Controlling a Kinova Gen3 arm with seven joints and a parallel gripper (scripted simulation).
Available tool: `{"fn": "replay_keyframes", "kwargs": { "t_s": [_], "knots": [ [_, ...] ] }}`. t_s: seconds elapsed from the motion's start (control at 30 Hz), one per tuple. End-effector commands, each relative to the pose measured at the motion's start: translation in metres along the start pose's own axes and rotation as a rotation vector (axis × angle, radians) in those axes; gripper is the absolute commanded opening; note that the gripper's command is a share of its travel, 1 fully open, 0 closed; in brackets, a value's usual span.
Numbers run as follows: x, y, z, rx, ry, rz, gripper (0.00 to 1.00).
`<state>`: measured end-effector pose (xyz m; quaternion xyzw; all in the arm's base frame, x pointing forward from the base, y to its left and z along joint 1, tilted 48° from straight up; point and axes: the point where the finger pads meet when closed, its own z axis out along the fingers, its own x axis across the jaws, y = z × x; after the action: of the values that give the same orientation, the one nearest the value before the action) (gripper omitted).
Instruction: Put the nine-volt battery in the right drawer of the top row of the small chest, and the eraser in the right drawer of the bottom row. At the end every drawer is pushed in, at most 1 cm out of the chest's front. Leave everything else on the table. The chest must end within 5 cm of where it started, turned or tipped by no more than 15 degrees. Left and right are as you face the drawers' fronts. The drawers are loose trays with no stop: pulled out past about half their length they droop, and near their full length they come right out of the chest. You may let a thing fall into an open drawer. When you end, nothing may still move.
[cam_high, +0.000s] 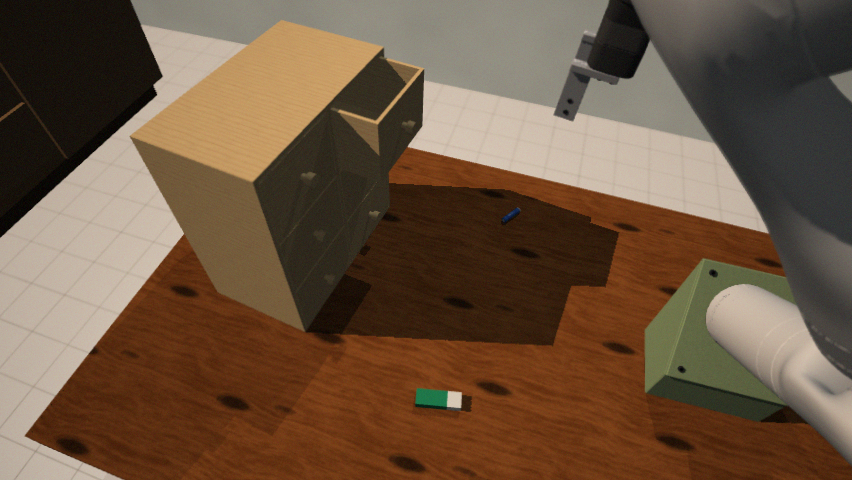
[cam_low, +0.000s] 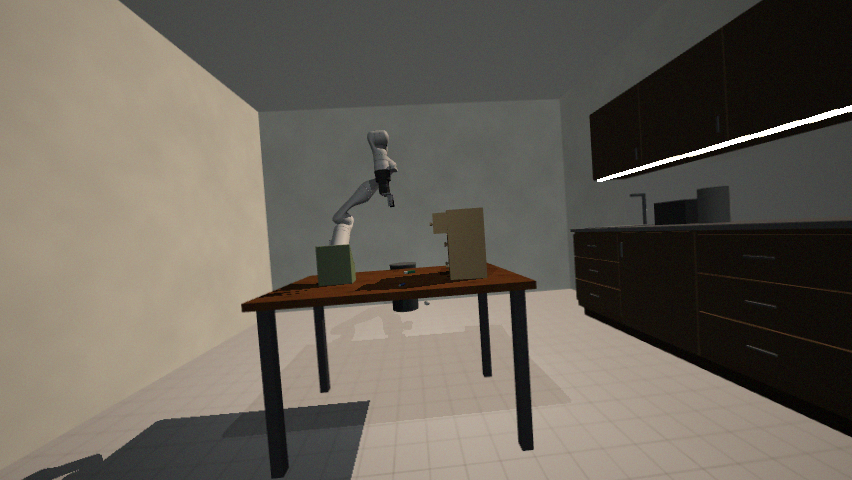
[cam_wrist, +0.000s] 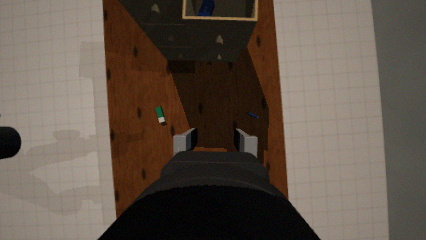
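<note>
From where I'm standing, the end effector (cam_high: 565, 110) (cam_low: 391, 203) (cam_wrist: 215, 136) is hanging high in front of the chest (cam_high: 238, 101) (cam_low: 468, 244) (cam_wrist: 175, 30), fingers spread wide, released, gripping and touching nothing. Lower down, the eraser (cam_high: 437, 399) (cam_low: 409, 271) (cam_wrist: 160, 115) is lying flat on the worktop (cam_high: 178, 369) (cam_low: 333, 294) (cam_wrist: 150, 85), out in front of the chest toward its left, its long axis pointing roughly at the drawer fronts. A thin blue cylinder (cam_high: 510, 215) (cam_low: 401, 285) (cam_wrist: 253, 115) is lying out in front of the chest's right side; I'm taking it for something to leave alone.

Farther on, the top right drawer (cam_high: 400, 101) (cam_low: 439, 223) (cam_wrist: 220, 19) is jutting from the chest toward the end effector. The blue block (cam_wrist: 206, 8), likely the nine-volt battery, is sitting inside, seemingly already where it's wanted.

The coming move, I'm judging, is turning on that drawer: it's lying ahead of the end effector, its sliding axis running straight back into the chest. It's needing a level push on the front, gentle enough to keep the chest from shifting. The eraser is still needing the bottom right drawer opened.
</note>
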<state>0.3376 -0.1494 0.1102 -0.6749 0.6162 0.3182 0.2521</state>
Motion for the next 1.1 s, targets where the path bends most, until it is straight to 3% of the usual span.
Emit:
{"fn": "replay_keyframes", "kwargs": {
  "t_s": [0.0, 0.23, 0.53, 0.6, 1.07],
  "knots": [
    [-0.001, 0.001, 0.000, 0.019, -0.002, 0.006, 1.00],
    [-0.001, -0.005, 0.010, 0.131, -0.001, 0.007, 1.00],
    [-0.001, -0.019, 0.032, 0.391, 0.002, 0.012, 1.00],
    [-0.001, -0.019, 0.032, 0.391, 0.002, 0.012, 1.00],
    [-0.001, -0.038, 0.063, 0.758, 0.009, 0.020, 1.00]
  ]
}}
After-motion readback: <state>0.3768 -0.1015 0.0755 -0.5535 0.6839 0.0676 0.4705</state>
